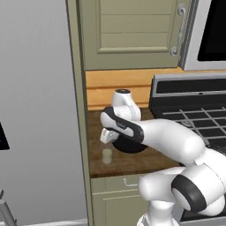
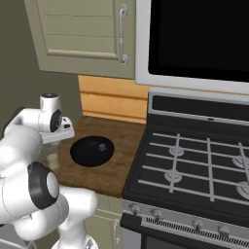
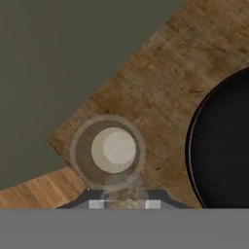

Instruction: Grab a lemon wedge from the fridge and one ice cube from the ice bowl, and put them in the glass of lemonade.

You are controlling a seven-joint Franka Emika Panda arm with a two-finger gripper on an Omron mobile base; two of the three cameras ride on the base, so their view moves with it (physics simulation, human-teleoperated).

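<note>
The claw (image 1: 106, 137) hangs right over the glass of lemonade (image 3: 113, 151), jaws narrowly parted; we cannot tell what, if anything, they pinch. Around us: grey fridge (image 1: 37, 110) left, stove (image 2: 194, 160) right, black ice bowl (image 2: 91, 151) just beside the glass (one cube (image 2: 101, 146) inside). Any sideways drift risks toppling the glass.

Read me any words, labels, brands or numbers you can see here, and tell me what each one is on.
None can be read.
The fridge, cabinet doors, stove and microwave bear no lettering.
The stove knobs are too small to show any marks.
The glass and bowl are plain.
</note>
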